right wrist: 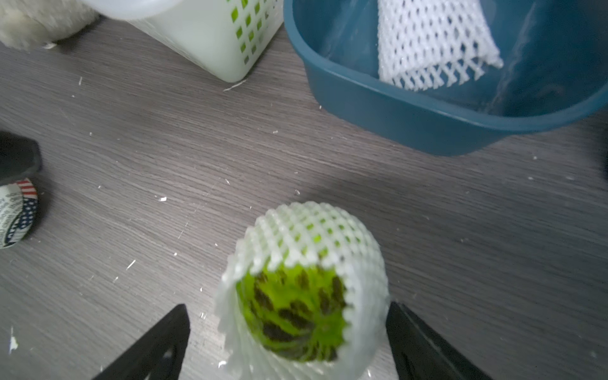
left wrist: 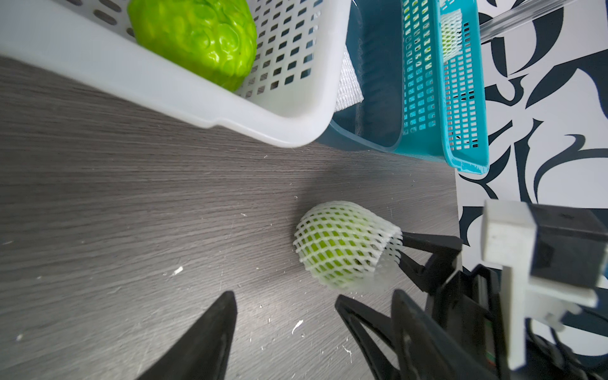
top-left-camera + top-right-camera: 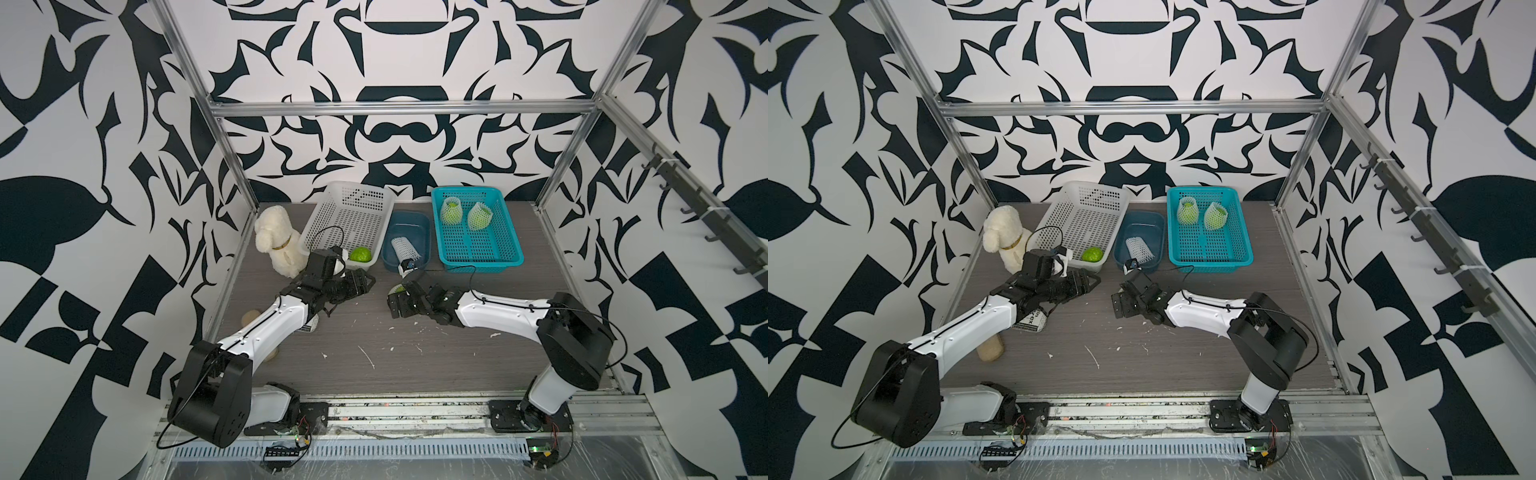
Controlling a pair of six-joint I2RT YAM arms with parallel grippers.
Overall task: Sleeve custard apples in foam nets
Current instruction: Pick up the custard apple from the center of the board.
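We had the right gripper (image 1: 288,306) with its fingers (image 1: 158,342) spread wide, one on each side of a custard apple (image 1: 292,319) that lay on the table (image 1: 164,148), already inside a foam net (image 1: 309,227). The net's open end, showing the fruit's dark markings, faced back into the gap between the fingers. One finger stood clear of the mesh; whether the other touched it we could not tell. The left gripper (image 2: 284,296) was likewise spread and empty, the netted fruit just beyond its fingertips, nearer one finger than the other.

We judged the sleeving of this fruit done and the carry-off the step in hand. Ahead of the right fingertips sat the dark blue tub (image 1: 394,112) with one spare net (image 1: 424,42); further beyond, the teal basket (image 3: 482,262) held two sleeved fruits (image 3: 451,210). Past the left fingertips a bare custard apple (image 2: 194,36) waited in the white basket (image 2: 230,108). The next move called for closing the right fingers gently on the body of the fruit, not on the loose rim, so that the net would not slide off in the lift.
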